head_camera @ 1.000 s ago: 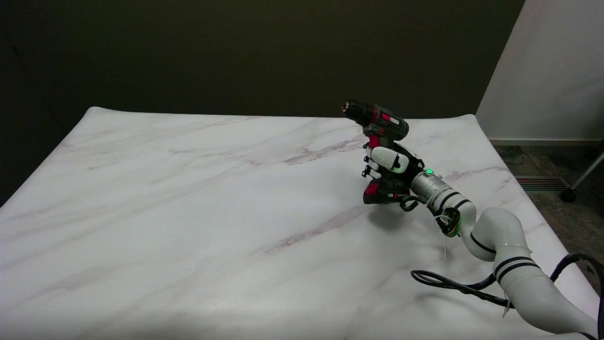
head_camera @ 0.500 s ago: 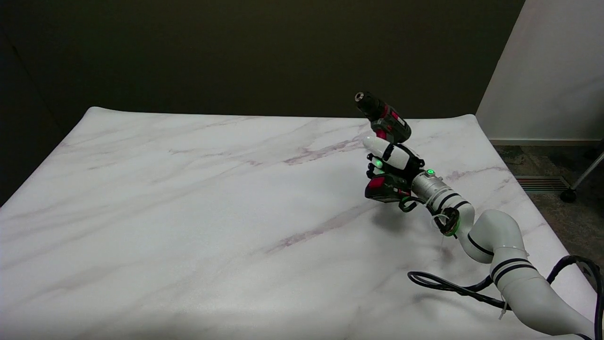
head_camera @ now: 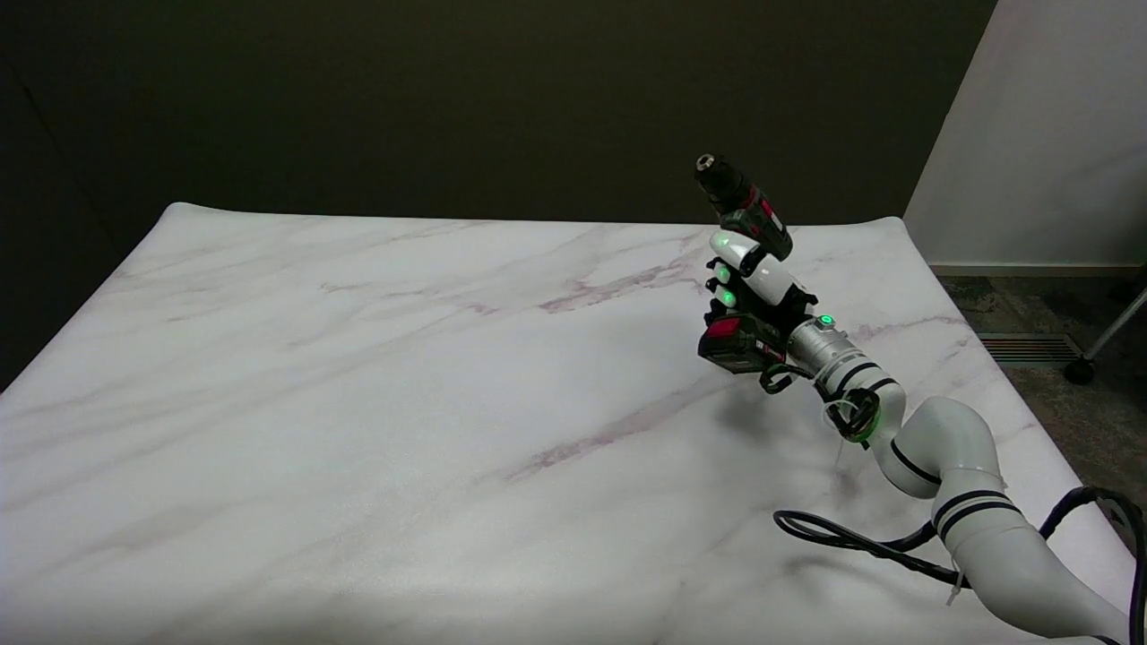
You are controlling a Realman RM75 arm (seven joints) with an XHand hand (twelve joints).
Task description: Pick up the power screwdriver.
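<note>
Black-red power screwdriver, pink-veined table

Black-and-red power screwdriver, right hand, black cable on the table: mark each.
Black-and-red power screwdriver (head_camera: 745, 211), head view, upper body.
Right hand (head_camera: 751, 282), head view, white fingers.
Black cable (head_camera: 833, 535), head view, loop on table.

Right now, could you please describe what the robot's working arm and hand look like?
The right arm is made of rounded white segments with thin black rings at the joints and a ribbed silver wrist section bearing a green light. A black cable loops on the marbled tabletop beside it. The right hand is black and white, with small green lights on its fingers.
</note>
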